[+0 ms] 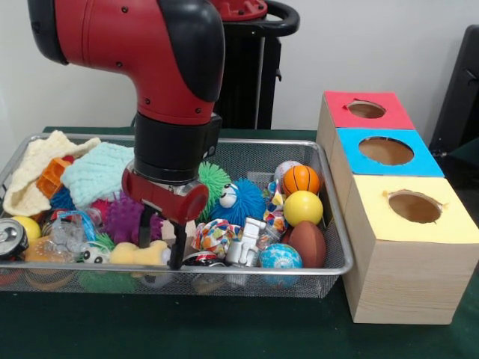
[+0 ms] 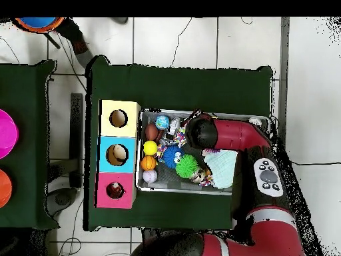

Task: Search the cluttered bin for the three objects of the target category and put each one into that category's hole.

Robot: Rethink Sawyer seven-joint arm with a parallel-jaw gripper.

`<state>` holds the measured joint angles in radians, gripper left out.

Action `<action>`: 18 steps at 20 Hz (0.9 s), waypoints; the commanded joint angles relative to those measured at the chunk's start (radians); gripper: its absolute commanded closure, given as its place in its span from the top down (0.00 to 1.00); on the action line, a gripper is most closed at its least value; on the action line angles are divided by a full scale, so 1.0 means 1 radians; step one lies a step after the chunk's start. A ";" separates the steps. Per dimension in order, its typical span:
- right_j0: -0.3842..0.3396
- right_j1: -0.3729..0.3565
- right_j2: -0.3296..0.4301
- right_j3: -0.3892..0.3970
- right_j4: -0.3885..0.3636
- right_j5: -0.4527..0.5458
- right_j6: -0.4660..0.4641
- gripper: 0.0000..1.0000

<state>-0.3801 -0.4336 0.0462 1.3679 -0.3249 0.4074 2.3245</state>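
Observation:
The wire bin (image 1: 338, 224) is full of toys. My gripper (image 1: 160, 253) hangs low over its front middle, open, its black fingers (image 1: 177, 250) straddling a tan rubber toy (image 1: 142, 255) without closing on it. To the right lie an orange basketball (image 1: 301, 179), a yellow ball (image 1: 303, 208), a brown football (image 1: 308, 244) and a blue globe ball (image 1: 281, 257). Beside the bin stand three boxes with round holes: red (image 1: 367, 111), blue (image 1: 385, 152) and yellow (image 1: 414, 208). In the overhead view the arm (image 2: 230, 137) hides the gripper.
A blue furry toy (image 1: 238, 200), green spiky ball (image 1: 214, 179), purple spiky ball (image 1: 123, 217), white robot figure (image 1: 245, 241), mint cloth (image 1: 97, 173), cream cloth (image 1: 34, 172) and a can (image 1: 11, 238) crowd the bin. The bin rim (image 2: 206, 190) and boxes (image 2: 118, 155) sit on green cloth.

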 commanded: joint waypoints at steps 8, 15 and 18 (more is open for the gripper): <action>0.009 0.033 -0.048 -0.033 -0.065 0.159 -0.066 0.00; -0.012 0.021 -0.021 -0.014 -0.036 0.161 -0.061 0.00; -0.021 -0.065 0.001 0.035 0.005 0.232 -0.078 0.00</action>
<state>-0.3729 -0.4400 0.0036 1.3496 -0.3387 0.4680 2.3245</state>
